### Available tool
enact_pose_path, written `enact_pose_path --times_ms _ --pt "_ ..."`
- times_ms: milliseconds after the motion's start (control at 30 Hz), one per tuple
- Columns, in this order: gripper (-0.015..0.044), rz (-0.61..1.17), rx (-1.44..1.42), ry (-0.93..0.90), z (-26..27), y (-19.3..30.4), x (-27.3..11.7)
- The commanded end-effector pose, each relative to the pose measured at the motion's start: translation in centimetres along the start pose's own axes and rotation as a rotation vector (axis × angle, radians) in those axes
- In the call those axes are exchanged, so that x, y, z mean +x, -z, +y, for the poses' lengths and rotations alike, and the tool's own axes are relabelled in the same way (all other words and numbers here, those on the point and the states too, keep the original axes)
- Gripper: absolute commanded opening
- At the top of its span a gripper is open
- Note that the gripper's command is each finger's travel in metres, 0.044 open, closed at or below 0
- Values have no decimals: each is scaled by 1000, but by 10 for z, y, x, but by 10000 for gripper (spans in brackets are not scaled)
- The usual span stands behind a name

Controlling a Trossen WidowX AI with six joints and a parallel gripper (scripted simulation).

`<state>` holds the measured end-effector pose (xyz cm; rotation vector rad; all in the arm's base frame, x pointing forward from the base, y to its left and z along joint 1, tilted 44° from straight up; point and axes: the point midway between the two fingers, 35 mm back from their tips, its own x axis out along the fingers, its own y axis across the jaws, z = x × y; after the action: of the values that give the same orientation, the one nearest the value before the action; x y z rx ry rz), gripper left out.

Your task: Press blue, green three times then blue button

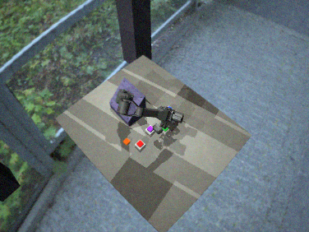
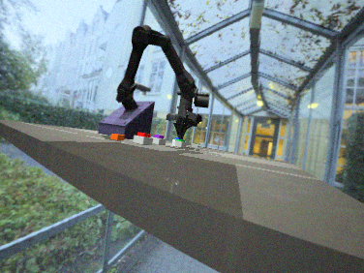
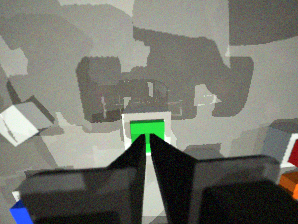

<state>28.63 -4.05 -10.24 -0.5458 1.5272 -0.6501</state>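
Note:
The green button has a green cap in a white square housing. My gripper is shut, with nothing between its fingers. It points down, and its fingertips are at the green cap and look to be touching it. The cap looks low in its housing, but how far down it is cannot be told. The blue button is partly hidden by the arm in the top view and cut off at the lower left edge of the wrist view.
The purple button and the red button stand nearby. An orange block lies beside the red one. A white block lies left in the wrist view. The arm stands on a purple base.

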Motion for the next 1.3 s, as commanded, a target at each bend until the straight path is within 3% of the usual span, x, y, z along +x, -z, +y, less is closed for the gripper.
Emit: enact_pose_path --times_ms 0,200,1267 --pt "20 0 -6 4 -1 0 1" --pt "20 0 -6 3 0 0 -32" --pt "20 0 -6 4 -1 0 1"
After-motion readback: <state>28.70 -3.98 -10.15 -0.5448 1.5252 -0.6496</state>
